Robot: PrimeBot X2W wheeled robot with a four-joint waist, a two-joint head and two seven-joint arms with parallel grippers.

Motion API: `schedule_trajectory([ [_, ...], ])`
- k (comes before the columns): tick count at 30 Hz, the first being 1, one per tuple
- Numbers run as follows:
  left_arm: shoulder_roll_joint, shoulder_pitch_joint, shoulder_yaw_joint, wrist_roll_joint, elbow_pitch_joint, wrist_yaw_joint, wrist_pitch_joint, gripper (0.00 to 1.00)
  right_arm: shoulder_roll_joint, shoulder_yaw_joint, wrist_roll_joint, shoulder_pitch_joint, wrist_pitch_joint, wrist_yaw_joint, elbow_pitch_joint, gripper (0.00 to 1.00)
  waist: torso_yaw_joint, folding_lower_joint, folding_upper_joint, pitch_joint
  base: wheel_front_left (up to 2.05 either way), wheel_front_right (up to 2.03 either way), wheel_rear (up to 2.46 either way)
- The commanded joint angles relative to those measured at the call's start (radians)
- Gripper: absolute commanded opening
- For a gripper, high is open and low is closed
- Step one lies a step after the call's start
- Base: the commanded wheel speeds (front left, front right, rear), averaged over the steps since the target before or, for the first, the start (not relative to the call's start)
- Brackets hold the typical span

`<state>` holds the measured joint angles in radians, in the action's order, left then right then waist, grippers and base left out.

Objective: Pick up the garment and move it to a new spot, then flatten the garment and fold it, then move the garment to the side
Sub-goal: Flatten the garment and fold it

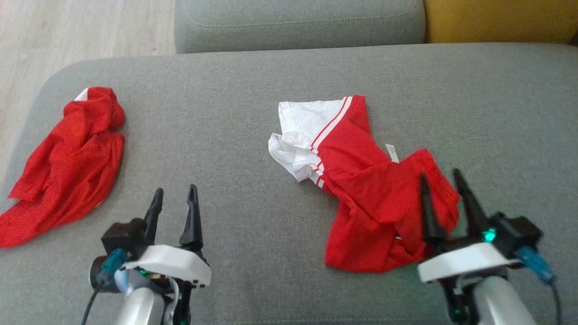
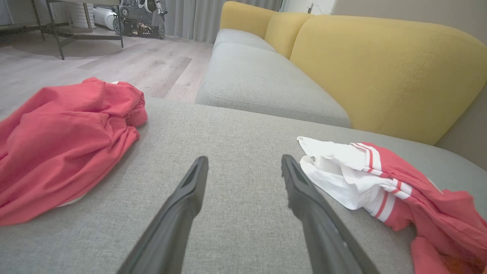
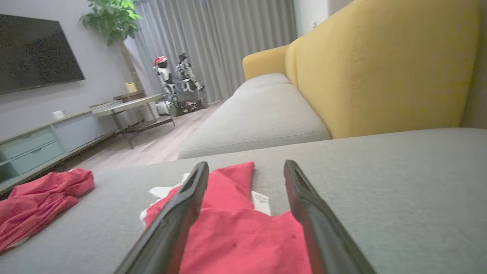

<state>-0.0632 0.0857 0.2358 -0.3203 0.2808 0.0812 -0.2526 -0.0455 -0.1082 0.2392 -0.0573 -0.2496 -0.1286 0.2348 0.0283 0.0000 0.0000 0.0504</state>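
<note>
A crumpled red garment (image 1: 361, 180) with a white striped part and a small white tag lies on the grey couch seat (image 1: 235, 90), right of centre. My right gripper (image 1: 440, 174) hovers open over its lower right part, fingers apart with nothing between them. Looking along those fingers, the right gripper (image 3: 245, 164) has the garment (image 3: 236, 236) spread beneath it. My left gripper (image 1: 175, 188) is open above bare cushion at the lower left. In the left wrist view, the left gripper (image 2: 244, 160) has the garment (image 2: 380, 179) to its right.
A second, mostly red crumpled garment (image 1: 67, 167) lies near the seat's rounded left edge, beyond which is wood floor (image 1: 67, 31). Another grey cushion (image 1: 298, 22) and a yellow backrest (image 1: 496, 20) border the far side. A table and TV stand are across the room.
</note>
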Motion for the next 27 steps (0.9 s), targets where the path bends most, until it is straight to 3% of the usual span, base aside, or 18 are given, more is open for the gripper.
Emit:
schedule_trajectory([
  [1,0.001,0.054,-0.044,0.011,-0.023,-0.009,-0.009,1.0,-0.005,-0.069,-0.01,-0.082,0.015,-0.002,-0.033,1.0,0.009,0.0,0.0,0.009,0.0,0.0,0.0],
  [8,0.01,0.071,-0.034,0.017,-0.001,-0.031,-0.009,1.0,-0.005,-0.226,-0.067,-0.235,0.145,-0.002,0.015,1.0,0.046,0.0,0.0,0.044,0.0,0.0,0.0],
  [15,0.013,0.102,0.009,-0.013,0.014,-0.034,-0.009,1.0,-0.03,-0.335,-0.095,-0.454,0.281,-0.002,0.21,1.0,0.112,0.0,0.0,0.096,0.0,0.0,0.0],
  [27,0.013,0.132,0.056,-0.048,0.021,-0.016,-0.009,1.0,-0.073,-0.435,-0.108,-0.634,0.297,-0.002,0.498,1.0,0.172,0.0,0.0,0.148,0.0,0.0,0.0],
])
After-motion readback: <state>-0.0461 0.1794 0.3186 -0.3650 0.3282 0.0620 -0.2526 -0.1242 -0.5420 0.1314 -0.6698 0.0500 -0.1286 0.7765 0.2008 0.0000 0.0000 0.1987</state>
